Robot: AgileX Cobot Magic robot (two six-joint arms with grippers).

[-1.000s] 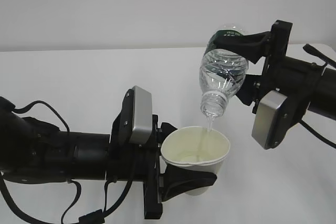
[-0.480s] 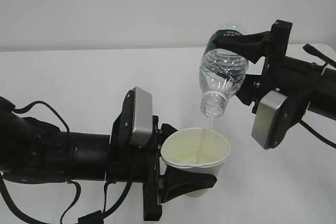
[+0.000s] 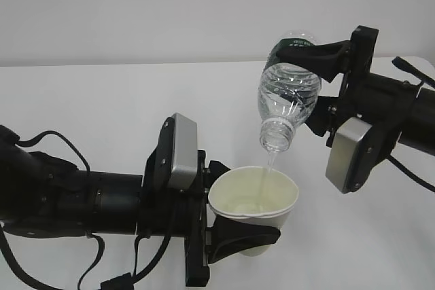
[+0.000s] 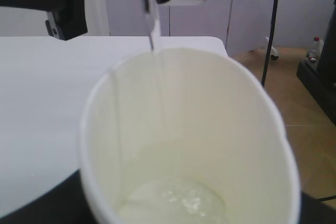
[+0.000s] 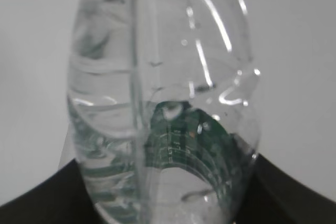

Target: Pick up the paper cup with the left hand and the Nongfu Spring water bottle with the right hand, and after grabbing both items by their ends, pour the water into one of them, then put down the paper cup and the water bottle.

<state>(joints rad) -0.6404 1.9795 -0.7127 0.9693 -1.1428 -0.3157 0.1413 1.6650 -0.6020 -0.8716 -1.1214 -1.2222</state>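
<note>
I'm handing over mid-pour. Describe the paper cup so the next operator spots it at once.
Start at the white table and follow the left hand, the black arm lying low across the front. Its gripper holds the paper cup upright: cream-white, tapered, rolled rim. Unlike the clear, green-labelled Nongfu Spring water bottle tipped mouth-down above it, it is opaque and catches the thin stream of water.

The paper cup (image 3: pixel 253 202) hides its lower middle behind the left hand (image 3: pixel 239 234). In the left wrist view its lower rim runs off at six o'clock. The Nongfu Spring water bottle (image 5: pixel 163 103) is blurred, its label lettering unreadable, and its neck is perhaps cut off at twelve o'clock.
</note>
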